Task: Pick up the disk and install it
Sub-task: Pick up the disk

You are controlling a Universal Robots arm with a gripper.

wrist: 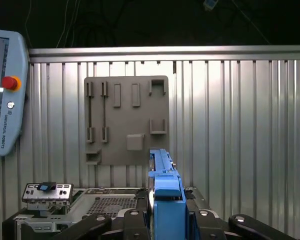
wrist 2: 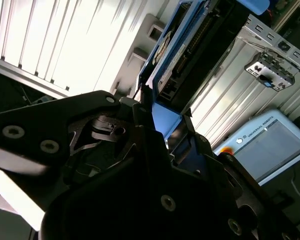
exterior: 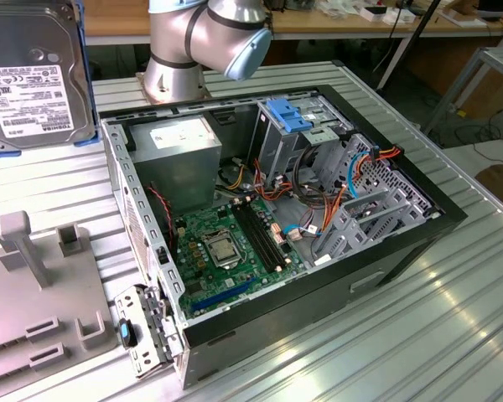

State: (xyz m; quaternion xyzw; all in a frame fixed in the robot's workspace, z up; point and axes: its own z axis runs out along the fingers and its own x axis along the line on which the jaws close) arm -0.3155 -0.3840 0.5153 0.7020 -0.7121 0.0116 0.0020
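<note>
We see the black gripper [wrist: 166,216] clamped on the flat grey-metal, blue-framed disk [exterior: 29,75]. Its long axis runs straight out from the jaws, well apart from the open black computer case [exterior: 318,314], toward the exterior view's left.

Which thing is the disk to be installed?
Find the open computer case in the exterior view, then look to the exterior view's top left corner. The disk is the flat grey-metal slab there with a white barcoded label and blue frame; the bigger grey box inside the case has no blue edge.
</note>
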